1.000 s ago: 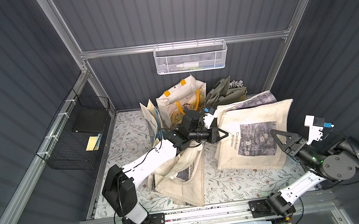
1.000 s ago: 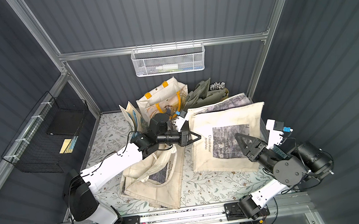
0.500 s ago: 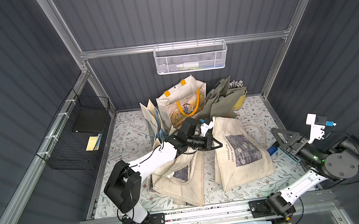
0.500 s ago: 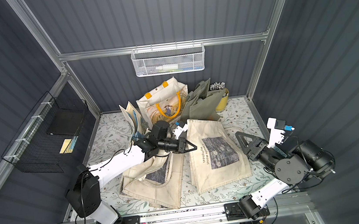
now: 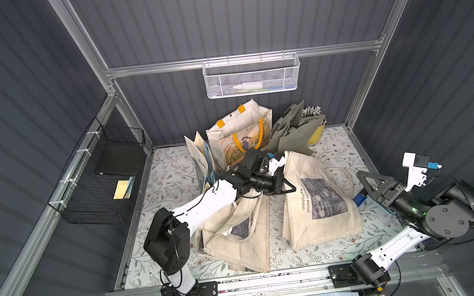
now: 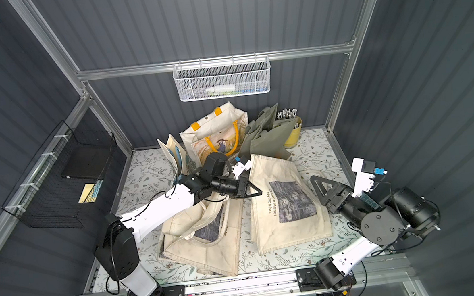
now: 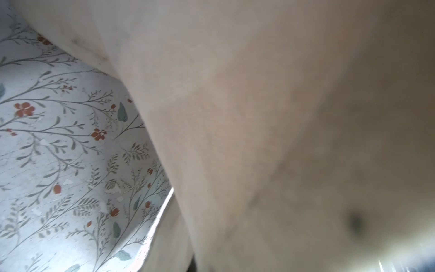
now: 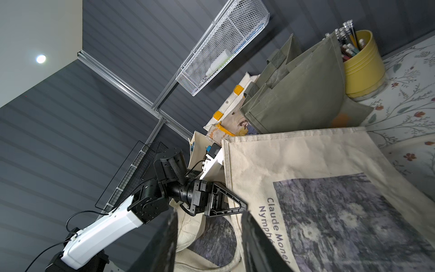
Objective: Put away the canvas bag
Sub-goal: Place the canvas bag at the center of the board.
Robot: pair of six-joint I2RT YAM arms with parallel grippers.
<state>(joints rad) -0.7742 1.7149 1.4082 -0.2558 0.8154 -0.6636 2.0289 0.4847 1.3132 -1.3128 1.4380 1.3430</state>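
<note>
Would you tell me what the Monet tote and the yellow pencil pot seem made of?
Monet tote: matte cream canvas, judging by its creases and stitched hem. Yellow pencil pot: likely painted metal, given its ribbed, slightly glossy wall; plastic possible.

The bag (image 5: 317, 206) is a cream canvas tote, somewhat soiled, printed with a grey-violet painting and "Claude Monet Nymphéas". It lies print-up on the 3 o'clock side of the mat (image 5: 169, 173). Its bottom edge faces 9 o'clock and is lifted off the mat. Its mouth faces 3 o'clock, with a handle (image 5: 348, 173) looped flat beyond it.
</note>
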